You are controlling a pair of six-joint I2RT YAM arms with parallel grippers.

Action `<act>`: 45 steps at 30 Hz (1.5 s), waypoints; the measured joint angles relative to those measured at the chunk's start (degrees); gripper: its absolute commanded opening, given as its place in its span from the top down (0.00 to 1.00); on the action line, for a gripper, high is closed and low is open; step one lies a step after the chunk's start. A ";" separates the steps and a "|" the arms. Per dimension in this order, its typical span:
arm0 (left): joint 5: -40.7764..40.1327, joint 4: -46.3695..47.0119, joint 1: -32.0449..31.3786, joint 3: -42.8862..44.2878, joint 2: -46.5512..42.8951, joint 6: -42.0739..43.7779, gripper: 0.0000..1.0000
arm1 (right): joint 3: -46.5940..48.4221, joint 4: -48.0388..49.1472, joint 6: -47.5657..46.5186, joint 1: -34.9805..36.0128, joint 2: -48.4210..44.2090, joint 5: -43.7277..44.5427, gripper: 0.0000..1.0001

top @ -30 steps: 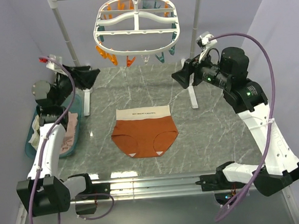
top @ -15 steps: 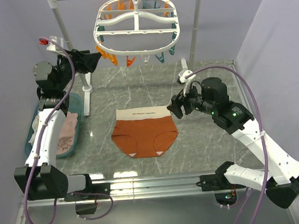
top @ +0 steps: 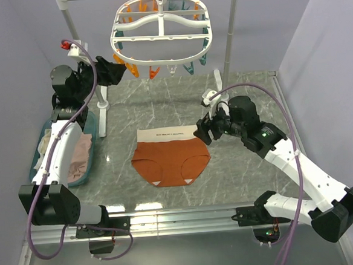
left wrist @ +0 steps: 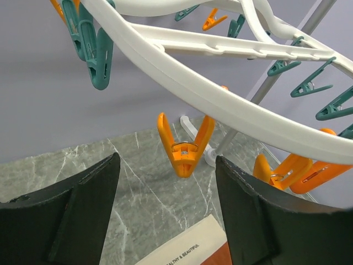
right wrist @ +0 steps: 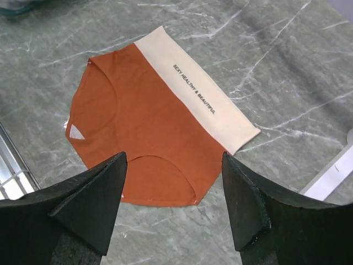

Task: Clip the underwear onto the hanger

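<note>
1. the top camera hangs high behind both arms, facing forward and down; it takes in the whole table (top: 241, 185) from afar, with the hanger (top: 160, 27) at the back.
2. the left wrist camera sits just behind the left gripper (left wrist: 166, 163), raised and tilted down, close beside the hanger's rim.
3. the right wrist camera sits behind the right gripper (right wrist: 174, 160), facing steeply down, fairly near the underwear (right wrist: 149, 121).
4. all three views catch the underwear's printed waistband; the top and left wrist views share the hanger.
</note>
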 measured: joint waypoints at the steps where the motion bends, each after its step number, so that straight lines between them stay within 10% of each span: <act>1: -0.37 -0.09 -0.26 0.02 0.00 0.17 0.25 | -0.04 0.31 0.02 0.00 0.48 -0.22 0.24; 32: -3.41 -2.14 -2.05 6.40 3.30 0.76 0.34 | -0.44 6.14 2.40 -0.02 5.55 -1.90 0.23; 45: -2.56 -2.23 -2.05 7.65 3.41 1.31 0.80 | -0.44 6.19 3.04 -0.02 6.84 -2.03 0.24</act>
